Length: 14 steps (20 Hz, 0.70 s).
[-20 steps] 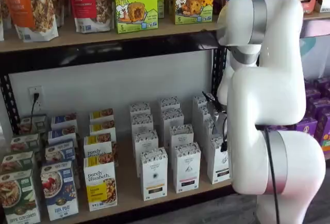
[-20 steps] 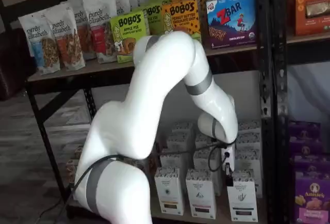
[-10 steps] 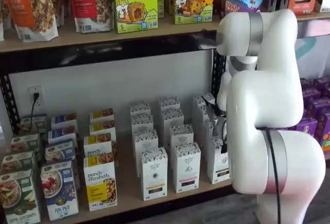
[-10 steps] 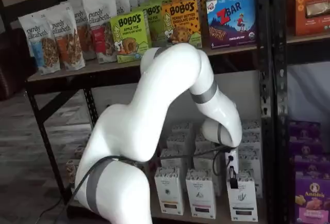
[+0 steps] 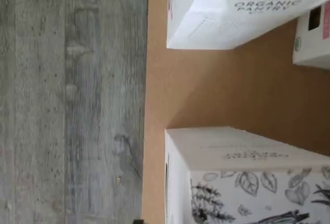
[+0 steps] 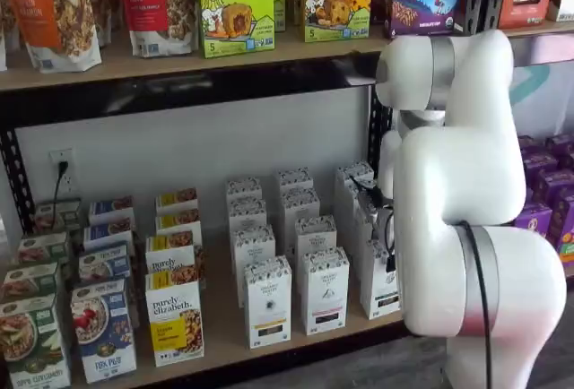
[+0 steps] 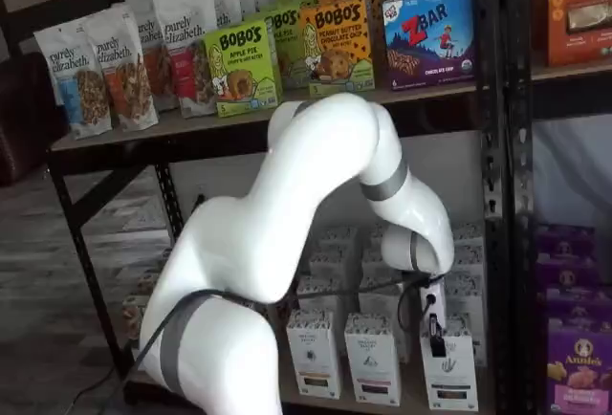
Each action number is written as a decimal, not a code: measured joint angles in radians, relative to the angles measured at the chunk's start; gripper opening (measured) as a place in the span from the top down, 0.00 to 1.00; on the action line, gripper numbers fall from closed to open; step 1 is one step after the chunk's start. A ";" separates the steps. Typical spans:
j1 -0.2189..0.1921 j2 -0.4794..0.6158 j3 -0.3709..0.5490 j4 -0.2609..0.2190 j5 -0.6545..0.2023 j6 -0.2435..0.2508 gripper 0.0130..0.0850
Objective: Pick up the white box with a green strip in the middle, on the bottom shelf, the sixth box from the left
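Gripper [image 7: 435, 334] hangs at the front of the bottom shelf [image 6: 233, 340], right at the white box [image 7: 449, 369], the front carton of the rightmost white column. The box stands upright, long axis vertical, with the fingers down beside it. Only a side-on black finger shows, so no visible gap; likely wide open, nothing held. Next move, I'd guess: straight down.

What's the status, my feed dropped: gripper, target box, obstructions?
Gripper open, empty, beside the carton. Tall white carton with dark strip upright on tan wooden bottom shelf. Similar white carton close beside.
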 joint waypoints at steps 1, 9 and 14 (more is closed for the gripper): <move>0.000 0.006 -0.008 -0.024 0.005 0.022 0.00; -0.001 0.031 -0.042 -0.076 0.016 0.067 0.00; 0.002 0.038 -0.042 -0.112 -0.002 0.102 0.11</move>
